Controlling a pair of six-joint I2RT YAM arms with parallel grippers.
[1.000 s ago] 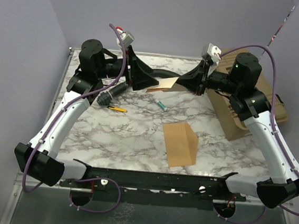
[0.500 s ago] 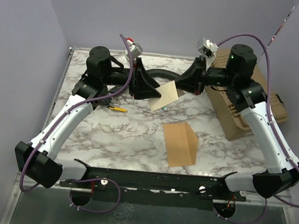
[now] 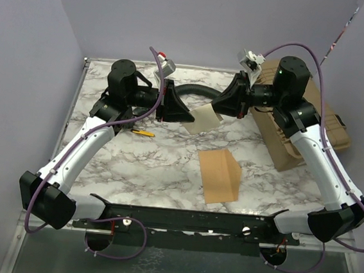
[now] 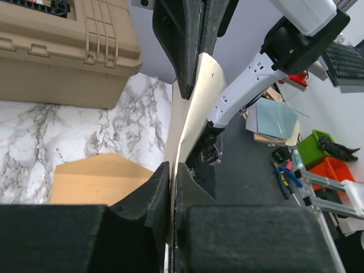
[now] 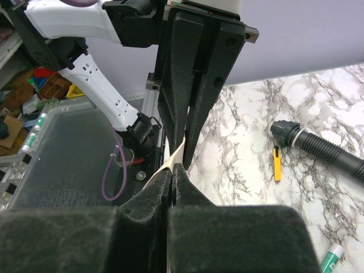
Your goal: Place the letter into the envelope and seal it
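The letter (image 3: 204,120), a pale peach sheet, hangs in the air over the back middle of the table, gripped from both sides. My left gripper (image 3: 189,116) is shut on its left edge, and the left wrist view shows the sheet (image 4: 196,96) edge-on, pinched at the gripper (image 4: 172,169). My right gripper (image 3: 219,112) is shut on the opposite edge; in its own view the letter (image 5: 172,161) sits between the pads of the gripper (image 5: 172,168). The brown envelope (image 3: 220,174) lies on the table in front, flap raised, and also shows as the envelope (image 4: 96,177) in the left wrist view.
A tan case (image 3: 309,123) stands at the back right, close behind the right arm. A black hose (image 3: 196,89) curves along the back. A yellow cutter (image 3: 143,133) lies left of centre, and a green-tipped pen (image 5: 330,259) rests on the marble.
The left gripper has closed onto the letter's left edge. The right gripper has kept holding the letter in the air, and both arms have drawn closer together.
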